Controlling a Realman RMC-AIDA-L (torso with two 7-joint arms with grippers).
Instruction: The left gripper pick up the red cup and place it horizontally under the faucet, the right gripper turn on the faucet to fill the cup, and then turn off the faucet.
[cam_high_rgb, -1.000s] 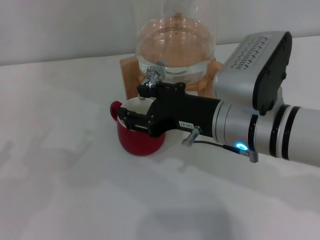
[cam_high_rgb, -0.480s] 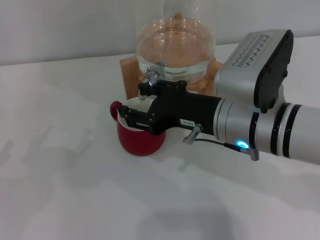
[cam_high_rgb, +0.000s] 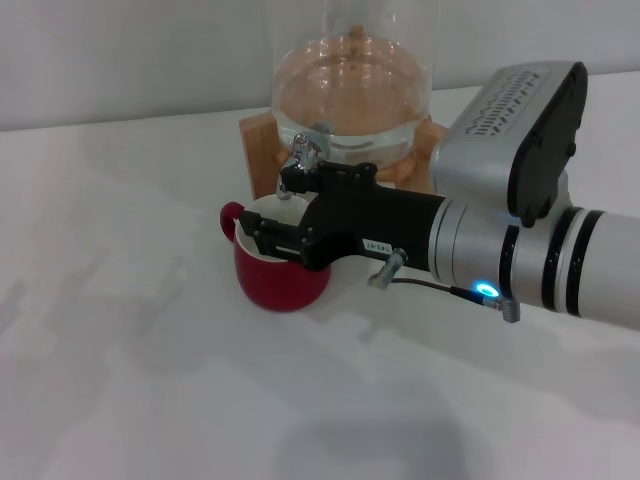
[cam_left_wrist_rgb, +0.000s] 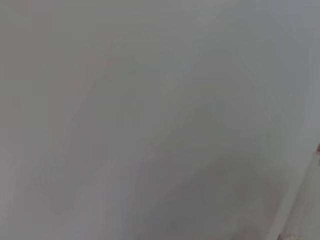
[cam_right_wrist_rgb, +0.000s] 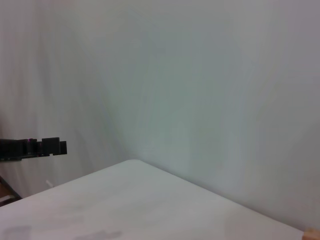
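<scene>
Cup (cam_high_rgb: 280, 280) upright under faucet (cam_high_rgb: 300, 160); right hand (cam_high_rgb: 268, 238) over rim.

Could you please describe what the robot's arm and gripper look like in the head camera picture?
Only one arm shows: the bulky black angular right gripper bears a small white label and joins a thick silver-white cylindrical arm with black rings, a glowing blue light and a thin dark cable. A perforated silver housing with a black cap sits above it. The left gripper is out of view.

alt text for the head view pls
The right end effector reaches across a red cup to the faucet of a glass dispenser on a wooden stand, on a white table.
</scene>
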